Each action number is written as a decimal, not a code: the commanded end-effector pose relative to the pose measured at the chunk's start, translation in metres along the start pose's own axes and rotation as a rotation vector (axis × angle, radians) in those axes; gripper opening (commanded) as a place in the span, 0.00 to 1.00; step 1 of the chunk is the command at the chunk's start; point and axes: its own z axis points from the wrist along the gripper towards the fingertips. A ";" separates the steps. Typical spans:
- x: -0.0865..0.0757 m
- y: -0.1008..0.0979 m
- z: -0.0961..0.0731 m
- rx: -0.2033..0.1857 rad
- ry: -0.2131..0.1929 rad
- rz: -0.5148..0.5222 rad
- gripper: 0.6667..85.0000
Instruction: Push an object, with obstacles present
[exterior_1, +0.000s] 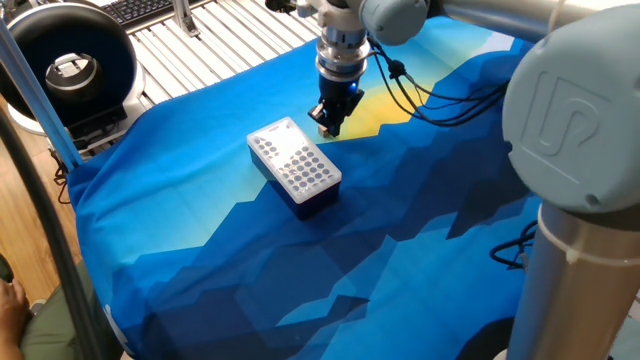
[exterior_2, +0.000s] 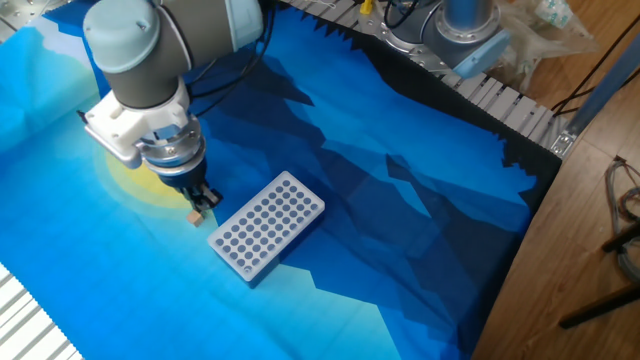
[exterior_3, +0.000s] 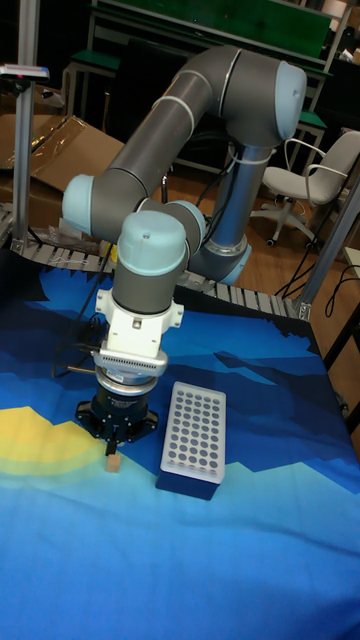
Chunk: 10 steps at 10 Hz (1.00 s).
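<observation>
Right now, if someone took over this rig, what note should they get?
Gripper: fingers together, tips down at the cloth right behind the cube; nothing held.
Cube: on the yellow patch of the cloth, beside one long side of the box, apart from it.
Box: flat on the cloth, hole grid up, not touched by the arm.
Done: gripper is set at the cube.
Left: push the cube on without hitting the box; the goal spot is not visible.
</observation>
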 end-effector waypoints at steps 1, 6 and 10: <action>-0.014 0.004 0.000 -0.015 -0.007 0.001 0.00; -0.043 0.015 -0.001 -0.031 -0.013 -0.023 0.00; -0.062 0.022 -0.001 -0.036 -0.021 -0.040 0.00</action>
